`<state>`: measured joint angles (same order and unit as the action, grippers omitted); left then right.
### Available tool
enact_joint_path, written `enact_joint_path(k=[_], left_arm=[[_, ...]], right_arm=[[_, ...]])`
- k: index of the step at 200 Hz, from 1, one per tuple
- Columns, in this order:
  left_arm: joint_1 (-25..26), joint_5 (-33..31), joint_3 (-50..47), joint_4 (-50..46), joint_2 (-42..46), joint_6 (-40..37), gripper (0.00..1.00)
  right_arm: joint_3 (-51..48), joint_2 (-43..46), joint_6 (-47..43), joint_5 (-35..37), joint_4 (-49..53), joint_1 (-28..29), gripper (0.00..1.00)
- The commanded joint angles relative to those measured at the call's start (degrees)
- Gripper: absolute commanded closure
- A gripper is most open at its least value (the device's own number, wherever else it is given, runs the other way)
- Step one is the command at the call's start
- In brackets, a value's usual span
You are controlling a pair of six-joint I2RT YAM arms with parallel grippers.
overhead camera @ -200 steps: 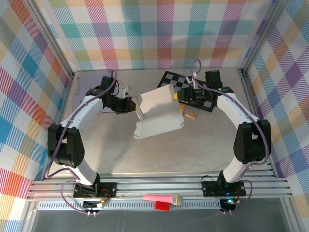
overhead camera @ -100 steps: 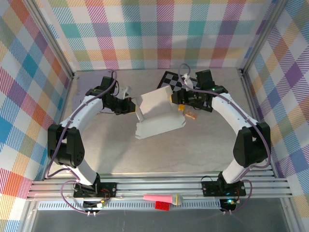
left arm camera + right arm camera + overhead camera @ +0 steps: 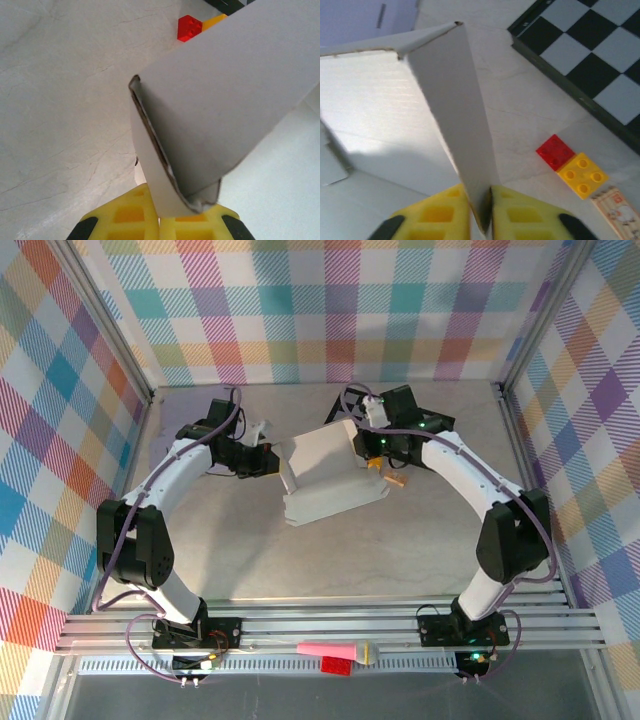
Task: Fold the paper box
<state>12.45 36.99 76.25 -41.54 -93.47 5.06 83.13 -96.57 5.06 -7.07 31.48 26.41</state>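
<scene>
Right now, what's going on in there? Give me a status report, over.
Left pincer shut on paper box flap. Right pincer shut on opposite flap. Box half folded. Red brick nearby, clear of it.

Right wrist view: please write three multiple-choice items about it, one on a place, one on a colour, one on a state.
1. Where is the red brick? A on the chessboard; B on the table, touching the yellow brick; C atop the yellow brick.
2. What colour are the fingers of the right gripper? A blue; B green; C yellow.
3. The right gripper is: A shut on a box wall; B shut on a brick; C open above the box.
Answers: 1 B, the bricks lie side by side on the table; 2 C, both fingers show yellow; 3 A, the wall is pinched between the fingers.
</scene>
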Motion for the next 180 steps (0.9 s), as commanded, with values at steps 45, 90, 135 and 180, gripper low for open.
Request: enact_joint_path(k=[45, 90, 135, 180], left_arm=[[0.5, 3.1, -0.4, -0.1, 2.6, -1.3, 1.0], [0.6, 3.1, -0.8, -0.7, 2.9, -1.8, 1.0], [0.6, 3.0, -1.1, -0.8, 3.2, -1.8, 1.0], [0.6, 3.0, -1.1, -0.9, 3.3, -1.9, 1.0]], right_arm=[[2.2, -2.1, 5.5, 20.5, 3.2, 6.7, 1.0], [2.2, -2.5, 2.5, 15.2, 0.9, 5.8, 0.87], [3.4, -3.4, 1.0, 10.8, 0.9, 3.9, 0.84], [4.6, -4.6, 0.1, 9.5, 1.5, 3.0, 0.79]])
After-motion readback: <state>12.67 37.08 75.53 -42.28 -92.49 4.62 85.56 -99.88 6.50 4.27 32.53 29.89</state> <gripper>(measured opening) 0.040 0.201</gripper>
